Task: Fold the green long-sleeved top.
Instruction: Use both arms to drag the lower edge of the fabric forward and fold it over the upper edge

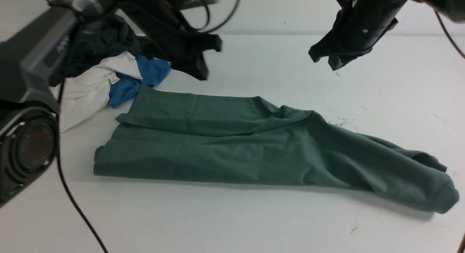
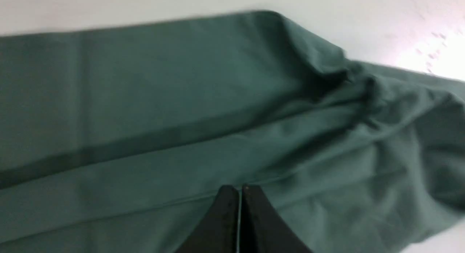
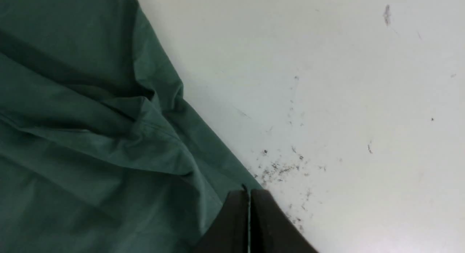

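**Fig.** The green long-sleeved top (image 1: 232, 147) lies across the bench (image 1: 254, 224) as a long band, sides apparently turned in to ready a crosswise fold. The left claw (image 2: 239, 190) and right claw (image 3: 249, 192) hang above it, clenched and empty (neither touches cloth). Neck, label and logo are folded out of sight, the sleeves cannot be told apart, and the left arm (image 1: 32, 64) partly hides the heaped garments (image 1: 94, 85) beyond.

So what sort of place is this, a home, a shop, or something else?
Most likely a robotics lab bench, not a home: a scuffed white table, the left gripper and right gripper on cabled black arms above it, and a heap of other garments beside the green long-sleeved top.
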Robot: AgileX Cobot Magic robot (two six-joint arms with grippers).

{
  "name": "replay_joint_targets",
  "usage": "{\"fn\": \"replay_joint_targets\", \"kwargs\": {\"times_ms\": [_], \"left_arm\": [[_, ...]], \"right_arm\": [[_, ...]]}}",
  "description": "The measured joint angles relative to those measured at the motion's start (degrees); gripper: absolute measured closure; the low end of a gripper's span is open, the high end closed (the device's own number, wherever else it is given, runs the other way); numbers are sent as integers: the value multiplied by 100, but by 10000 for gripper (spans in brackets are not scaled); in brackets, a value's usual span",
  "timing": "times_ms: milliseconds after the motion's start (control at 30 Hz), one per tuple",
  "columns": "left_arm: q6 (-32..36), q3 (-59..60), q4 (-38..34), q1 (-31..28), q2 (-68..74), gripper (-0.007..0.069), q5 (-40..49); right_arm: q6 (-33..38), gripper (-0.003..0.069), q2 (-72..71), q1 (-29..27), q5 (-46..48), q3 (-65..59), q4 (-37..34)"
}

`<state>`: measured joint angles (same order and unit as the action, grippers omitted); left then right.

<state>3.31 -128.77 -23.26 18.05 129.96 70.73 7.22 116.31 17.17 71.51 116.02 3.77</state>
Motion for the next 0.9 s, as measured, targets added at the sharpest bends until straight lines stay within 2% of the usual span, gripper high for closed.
{"fn": "replay_joint_targets", "kwargs": {"times_ms": [100, 167, 300, 533, 700, 900], "left_arm": [[101, 0, -103, 553, 319, 629, 0], [105, 0, -103, 717, 468, 629, -40], [216, 0, -87, 1107, 1042, 629, -524], [246, -3, -65, 1180, 1432, 629, -1335], [-70, -43, 75, 1180, 1479, 629, -1867], [-330, -121, 112, 1137, 1537, 629, -2084]], "right_arm": [[-77, 670, -6, -293, 7, 0, -147], [-91, 671, -11, -453, 13, 0, -268], [-51, 673, -120, -1013, 31, 0, -971], [115, 673, -277, -1221, 46, 0, -1405], [284, 673, -336, -1215, 51, 0, -1722], [373, 673, -336, -1215, 64, 0, -1848]]}}
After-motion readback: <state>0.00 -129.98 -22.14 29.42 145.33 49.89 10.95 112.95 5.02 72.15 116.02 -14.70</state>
